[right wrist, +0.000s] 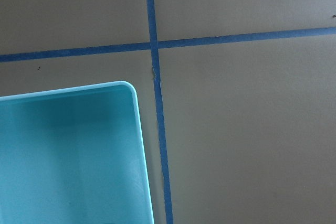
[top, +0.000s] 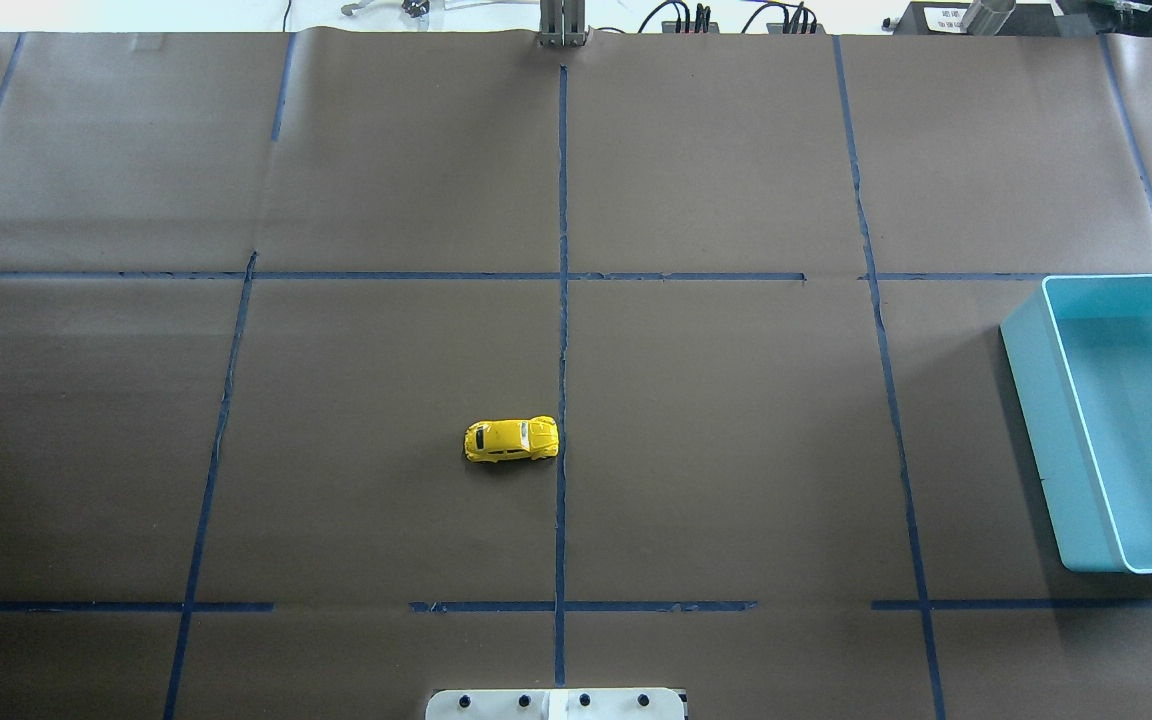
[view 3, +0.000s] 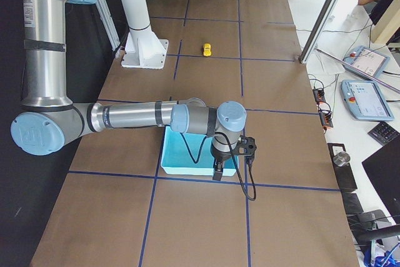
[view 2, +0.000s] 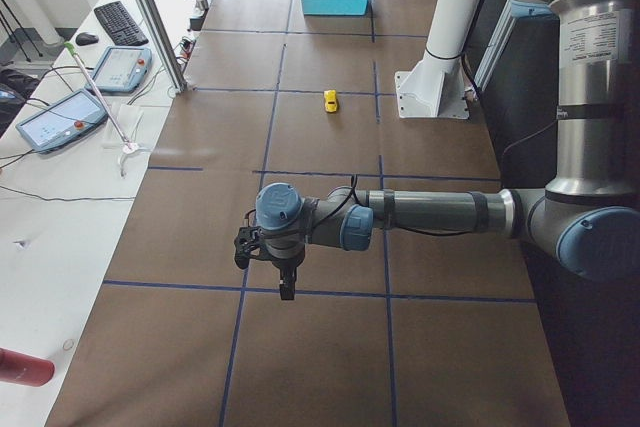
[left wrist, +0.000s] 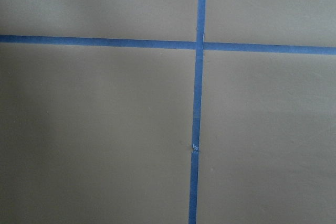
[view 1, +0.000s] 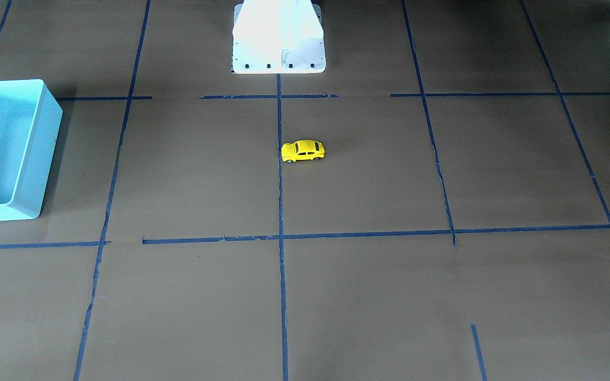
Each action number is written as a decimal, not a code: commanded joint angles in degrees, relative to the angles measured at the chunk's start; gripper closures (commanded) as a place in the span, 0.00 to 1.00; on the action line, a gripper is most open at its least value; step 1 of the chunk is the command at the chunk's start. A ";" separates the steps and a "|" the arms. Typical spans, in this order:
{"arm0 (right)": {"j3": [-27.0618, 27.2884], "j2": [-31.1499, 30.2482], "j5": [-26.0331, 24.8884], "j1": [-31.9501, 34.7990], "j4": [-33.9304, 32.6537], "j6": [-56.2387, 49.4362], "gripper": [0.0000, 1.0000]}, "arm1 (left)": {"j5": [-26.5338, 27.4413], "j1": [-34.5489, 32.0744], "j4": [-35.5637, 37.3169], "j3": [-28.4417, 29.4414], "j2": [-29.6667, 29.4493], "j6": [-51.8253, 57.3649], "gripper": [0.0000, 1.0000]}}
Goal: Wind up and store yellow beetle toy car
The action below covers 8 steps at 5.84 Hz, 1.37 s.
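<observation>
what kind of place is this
Most likely a robotics lab workcell: a paper-covered table gridded with blue tape, a left arm and right arm mounted at it, and touchscreen control pendants on the side bench.

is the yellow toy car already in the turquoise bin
No, the yellow beetle toy car sits on the brown table beside the centre tape line, well apart from the turquoise bin.
</observation>
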 commanded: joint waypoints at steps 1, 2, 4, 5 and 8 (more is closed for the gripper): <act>-0.05 0.02 0.00 0.00 -0.05 0.00 0.00 | -0.04 6.35 -0.12 -5.86 -0.11 -0.01 0.00; -0.05 0.02 0.00 0.00 0.04 0.00 0.00 | 0.05 14.85 -0.12 -12.70 -0.54 -0.01 0.00; -0.05 0.02 0.00 0.00 -0.05 0.00 0.00 | 0.31 25.00 -0.20 -16.18 -7.28 -0.36 0.00; -0.05 0.02 0.00 0.00 -0.05 0.00 0.00 | 0.66 30.96 -0.03 -17.06 -12.10 -0.45 0.00; -0.05 -0.06 0.00 0.00 -0.05 0.00 0.00 | 0.93 49.96 -0.47 -15.58 -25.73 -0.27 0.00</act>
